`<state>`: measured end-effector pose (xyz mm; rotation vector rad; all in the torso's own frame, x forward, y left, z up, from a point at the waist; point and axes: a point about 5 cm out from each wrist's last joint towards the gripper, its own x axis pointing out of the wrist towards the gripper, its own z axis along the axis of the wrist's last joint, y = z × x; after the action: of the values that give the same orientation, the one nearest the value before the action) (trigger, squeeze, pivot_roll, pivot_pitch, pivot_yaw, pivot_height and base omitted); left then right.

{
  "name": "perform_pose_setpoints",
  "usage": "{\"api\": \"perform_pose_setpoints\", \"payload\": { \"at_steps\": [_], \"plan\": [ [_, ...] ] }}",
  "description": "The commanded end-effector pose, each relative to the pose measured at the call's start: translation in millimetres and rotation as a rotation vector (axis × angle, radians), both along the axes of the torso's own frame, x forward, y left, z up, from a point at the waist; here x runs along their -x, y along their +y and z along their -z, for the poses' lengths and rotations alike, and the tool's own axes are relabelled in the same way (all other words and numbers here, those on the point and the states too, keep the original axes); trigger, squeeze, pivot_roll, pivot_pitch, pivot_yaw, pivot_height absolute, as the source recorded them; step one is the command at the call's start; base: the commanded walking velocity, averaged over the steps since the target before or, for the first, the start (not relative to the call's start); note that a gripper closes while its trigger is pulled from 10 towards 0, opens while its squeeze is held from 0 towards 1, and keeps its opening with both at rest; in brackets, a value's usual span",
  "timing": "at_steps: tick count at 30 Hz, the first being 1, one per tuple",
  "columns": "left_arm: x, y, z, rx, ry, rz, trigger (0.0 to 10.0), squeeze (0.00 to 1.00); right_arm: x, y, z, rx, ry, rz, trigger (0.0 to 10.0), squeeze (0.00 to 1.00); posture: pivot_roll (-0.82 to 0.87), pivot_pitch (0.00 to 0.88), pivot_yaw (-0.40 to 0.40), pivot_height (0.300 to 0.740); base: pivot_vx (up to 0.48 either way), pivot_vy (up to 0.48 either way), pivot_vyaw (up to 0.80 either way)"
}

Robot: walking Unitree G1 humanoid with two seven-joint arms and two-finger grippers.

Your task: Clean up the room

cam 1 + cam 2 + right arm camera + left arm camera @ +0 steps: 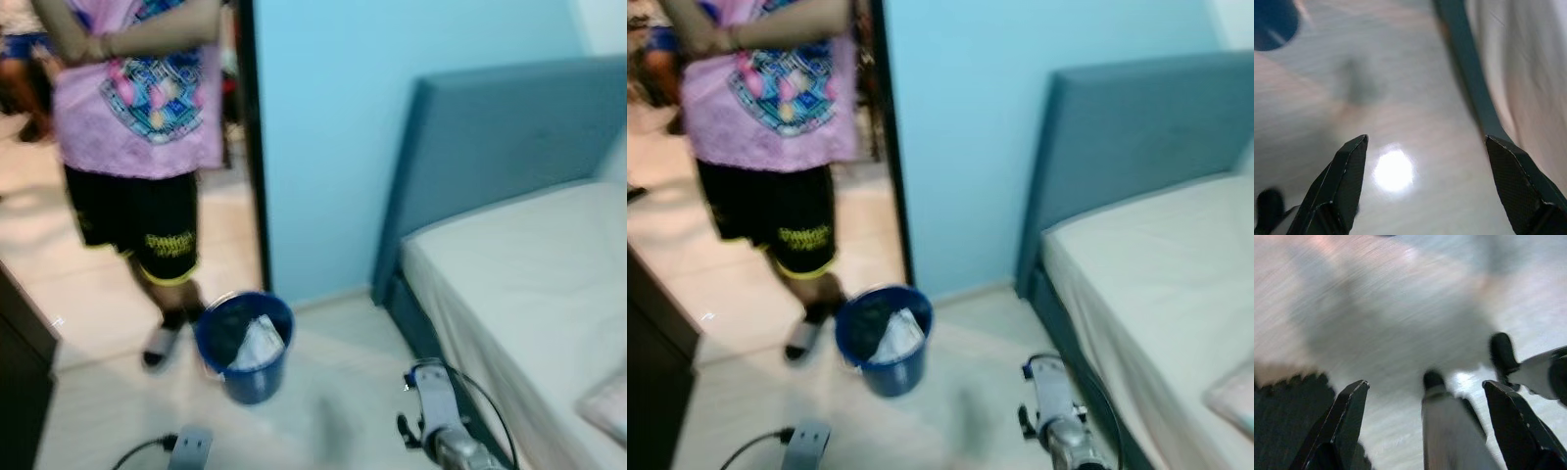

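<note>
Low in the frame, the left gripper [1425,426] and right gripper [1425,186] hang wide open, holding nothing, probably because the robot is walking. Mid-frame, the blue bucket [245,348] waits on the floor with trash inside. Upper left stands a person [137,127].

Blue bucket [884,343] with white trash on pale floor [960,411], beside person [774,147] in doorway; bed [1156,294] at right, against blue wall [960,127]
</note>
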<state>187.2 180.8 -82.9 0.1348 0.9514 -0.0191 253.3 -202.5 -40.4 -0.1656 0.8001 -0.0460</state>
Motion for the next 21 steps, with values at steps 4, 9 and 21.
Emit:
{"api": "perform_pose_setpoints", "payload": {
  "at_steps": [4,9,21],
  "plan": [
    [9.4,0.9,4.5,-0.001,0.031,0.003,10.0,0.00,4.1,6.6,4.3,-0.015,0.019,-0.001,10.0,0.00,-0.10,0.049,-0.029,0.740,-0.231,0.000,-0.73],
    [9.4,-5.3,5.0,0.018,0.026,0.002,10.0,0.00,5.0,5.7,4.8,-0.010,0.021,0.004,10.0,0.00,-0.10,0.060,-0.031,0.740,0.000,0.000,-0.73],
    [21.1,-31.2,11.5,0.063,0.047,0.022,10.0,0.00,6.0,4.9,5.5,0.000,0.025,0.013,10.0,0.00,-0.10,0.074,-0.027,0.740,0.000,0.000,-0.72]
  ]
}}
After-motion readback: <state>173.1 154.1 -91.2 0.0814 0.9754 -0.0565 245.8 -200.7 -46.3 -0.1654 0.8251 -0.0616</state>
